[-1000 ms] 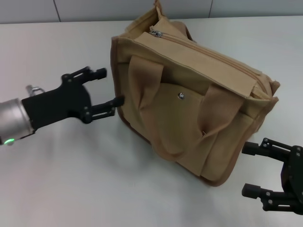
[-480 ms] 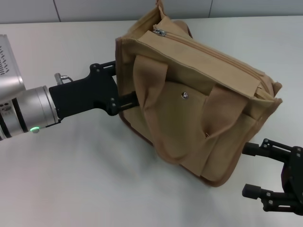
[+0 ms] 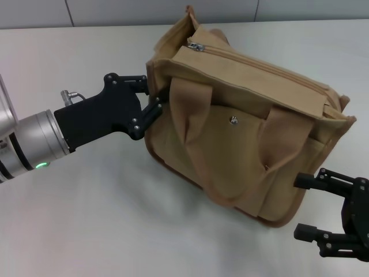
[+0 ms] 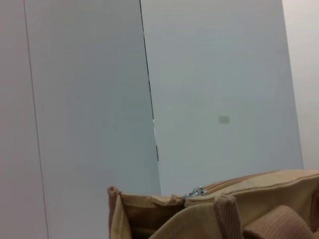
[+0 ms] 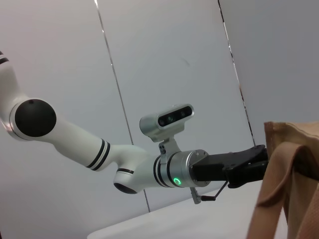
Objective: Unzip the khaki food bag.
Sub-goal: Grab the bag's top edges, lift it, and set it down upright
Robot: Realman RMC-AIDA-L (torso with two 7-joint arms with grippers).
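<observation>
The khaki food bag [image 3: 248,133] stands on the white table, its front pocket with the metal snap [image 3: 233,120] facing me. Its top zipper is closed, with the metal pull [image 3: 196,45] at the bag's left end. My left gripper [image 3: 151,95] is at that left end with its fingers pinched on the side fabric below the pull. The left wrist view shows the pull [image 4: 197,191] and the bag's top edge [image 4: 149,201]. My right gripper [image 3: 297,208] is open and empty, just off the bag's near right corner. The right wrist view shows a bag handle [image 5: 279,184] and my left arm [image 5: 164,169].
The white table [image 3: 104,219] stretches to the left and in front of the bag. A grey wall [image 3: 115,11] runs along the table's far edge.
My left gripper moved right against the bag's left end and closed its fingers on it. The bag shifted right and a little towards me. The right gripper stayed still.
</observation>
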